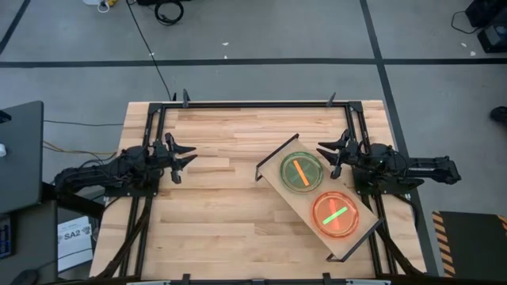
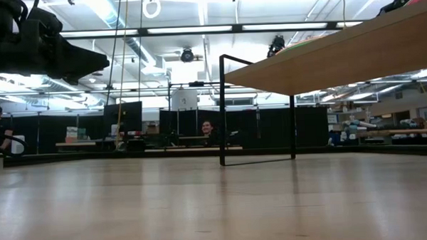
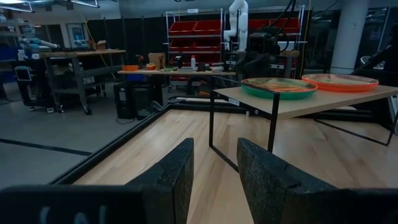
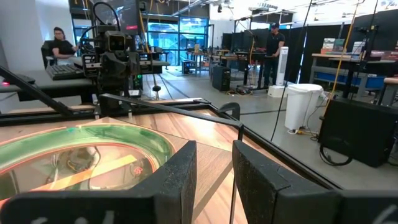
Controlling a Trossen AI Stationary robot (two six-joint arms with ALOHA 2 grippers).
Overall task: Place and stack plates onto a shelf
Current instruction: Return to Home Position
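Now we find the plates on the shelf [image 1: 272,166] in two piles: a green-topped stack [image 1: 302,171] just beside the right gripper [image 1: 326,156], and an orange-topped stack [image 1: 335,214] farther along. With nothing left to carry, both claws are spread and empty. The left gripper [image 1: 186,157] hovers well apart.

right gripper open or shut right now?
Open. The right wrist view shows the right gripper with its fingers apart and nothing between them; from above it sits beside the green plate on the shelf.
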